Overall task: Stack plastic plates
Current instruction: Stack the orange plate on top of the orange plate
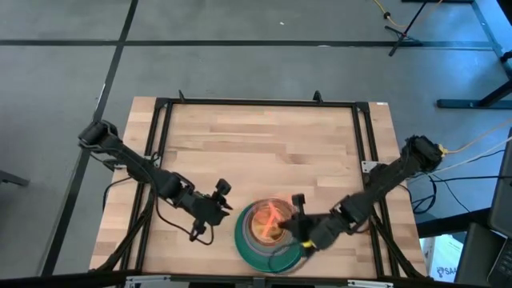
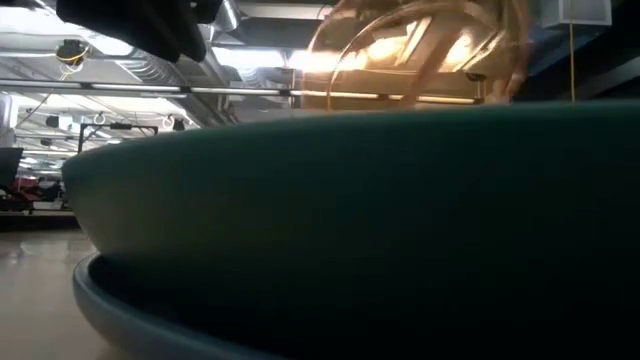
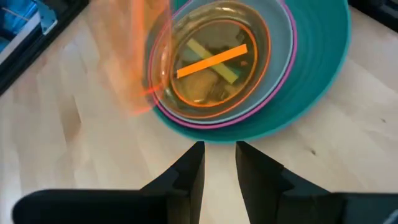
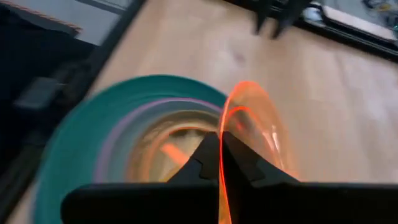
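Observation:
A stack of plastic plates (image 1: pixel 268 240) sits at the table's near edge. A large blue plate (image 2: pixel 100 300) is at the bottom, with a large green one (image 3: pixel 317 56) on it and magenta, pale teal and small translucent plates (image 3: pixel 217 62) nested inside. My right gripper (image 1: pixel 292 226) is shut on a translucent orange plate (image 4: pixel 252 124) over the stack. The plate is tilted almost on edge and also shows in the left wrist view (image 3: pixel 140 56). My left gripper (image 3: pixel 219 162) is just left of the stack, well above the table, slightly open and empty. My right gripper pinches the orange plate's rim (image 4: pixel 221 163) between its two fingers, which come from the table's right side. The plate stands steeply tilted, nearly on edge, beyond the fingers over the stack. Whether its lower rim touches the stack, I cannot tell.
The stack lies close to the table's near edge, between the two grippers. A black metal frame (image 1: pixel 160 120) runs around the wooden tabletop (image 1: pixel 264 152). The tabletop stretches bare toward the far edge.

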Controlling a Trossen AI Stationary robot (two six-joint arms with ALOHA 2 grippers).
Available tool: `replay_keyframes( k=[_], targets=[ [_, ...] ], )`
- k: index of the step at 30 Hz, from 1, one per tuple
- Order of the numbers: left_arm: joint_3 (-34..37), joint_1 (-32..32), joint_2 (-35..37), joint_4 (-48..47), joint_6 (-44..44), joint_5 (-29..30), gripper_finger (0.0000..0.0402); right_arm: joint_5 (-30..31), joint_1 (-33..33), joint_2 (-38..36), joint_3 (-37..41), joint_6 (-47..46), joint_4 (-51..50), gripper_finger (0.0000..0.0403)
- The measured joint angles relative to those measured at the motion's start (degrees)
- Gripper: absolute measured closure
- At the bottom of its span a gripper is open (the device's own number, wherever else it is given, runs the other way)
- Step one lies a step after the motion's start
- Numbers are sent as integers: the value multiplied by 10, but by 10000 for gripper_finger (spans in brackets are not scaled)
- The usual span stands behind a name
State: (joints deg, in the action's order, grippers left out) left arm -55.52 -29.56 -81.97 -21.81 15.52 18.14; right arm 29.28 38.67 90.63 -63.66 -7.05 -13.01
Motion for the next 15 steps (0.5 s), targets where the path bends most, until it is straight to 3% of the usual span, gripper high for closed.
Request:
replay_keyframes(
  k=[5,15],
  targets=[
    [18,2,14,14,-4,3,316,-9,30,19,0,-20,28,402],
    [22,4,15,18,-5,4,316,-94,9,90,-1,-23,106,402]
  ],
)
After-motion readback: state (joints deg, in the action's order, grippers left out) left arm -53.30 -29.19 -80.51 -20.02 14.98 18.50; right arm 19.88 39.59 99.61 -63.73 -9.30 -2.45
